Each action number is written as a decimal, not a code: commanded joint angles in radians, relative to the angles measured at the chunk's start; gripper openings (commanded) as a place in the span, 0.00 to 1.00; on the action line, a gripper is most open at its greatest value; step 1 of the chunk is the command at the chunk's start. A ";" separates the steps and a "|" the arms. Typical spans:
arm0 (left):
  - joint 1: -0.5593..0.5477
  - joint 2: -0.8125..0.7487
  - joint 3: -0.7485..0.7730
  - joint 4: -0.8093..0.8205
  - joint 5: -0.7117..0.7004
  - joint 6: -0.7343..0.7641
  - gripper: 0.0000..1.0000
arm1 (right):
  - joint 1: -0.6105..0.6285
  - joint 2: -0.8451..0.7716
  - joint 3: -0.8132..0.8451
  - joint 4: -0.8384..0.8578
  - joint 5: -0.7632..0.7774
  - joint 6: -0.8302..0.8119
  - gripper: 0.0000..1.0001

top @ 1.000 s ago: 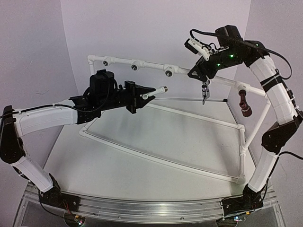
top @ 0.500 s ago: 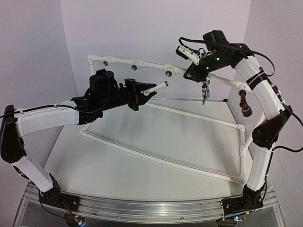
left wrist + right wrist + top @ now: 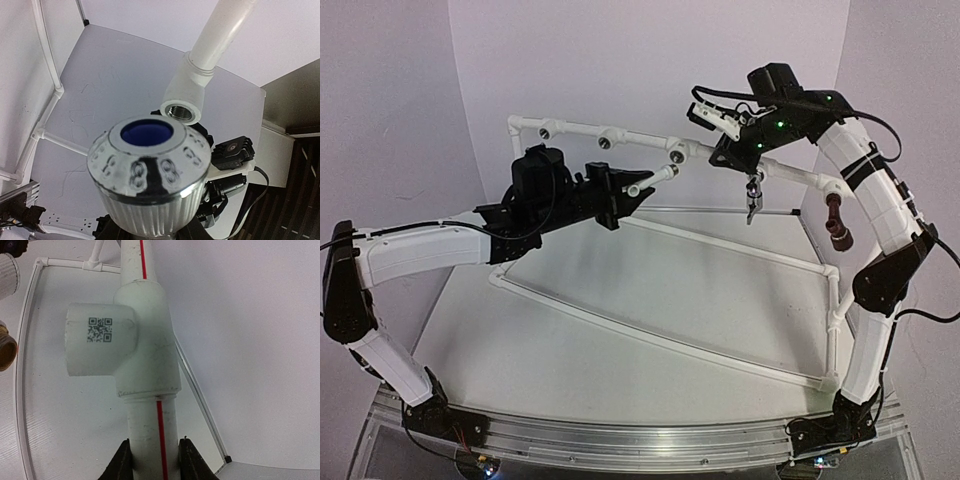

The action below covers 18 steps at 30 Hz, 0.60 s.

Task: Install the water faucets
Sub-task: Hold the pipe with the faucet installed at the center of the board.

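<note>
My left gripper [image 3: 620, 196] is shut on a white water faucet [image 3: 655, 180] whose grey tip points at the nearest tee socket [image 3: 676, 153]. From the left wrist, the faucet's ribbed knob with a blue centre [image 3: 147, 170] fills the foreground and hides my fingers; the threaded socket [image 3: 182, 107] lies just beyond it. My right gripper [image 3: 725, 152] is shut on the white pipe [image 3: 152, 440] just below the QR-marked tee [image 3: 120, 345]. The faucet's brass end [image 3: 6, 347] shows a short gap from that tee. A silver faucet [image 3: 752, 195] and a dark red-brown faucet [image 3: 837, 225] hang from the pipe.
Two more tee sockets [image 3: 548, 130] [image 3: 606, 141] sit along the raised back rail. Low white pipe rails [image 3: 650, 335] cross the table diagonally, and an upright post [image 3: 835, 300] stands at the right. Pale walls close in behind and at both sides.
My right gripper moved left along the rail and shut on the pipe beside the tee. My left arm carried the white faucet up and right, closer to the socket.
</note>
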 commanded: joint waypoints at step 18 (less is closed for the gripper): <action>-0.068 0.041 -0.001 0.262 -0.264 -0.177 0.00 | 0.013 -0.016 -0.032 0.109 0.024 0.171 0.00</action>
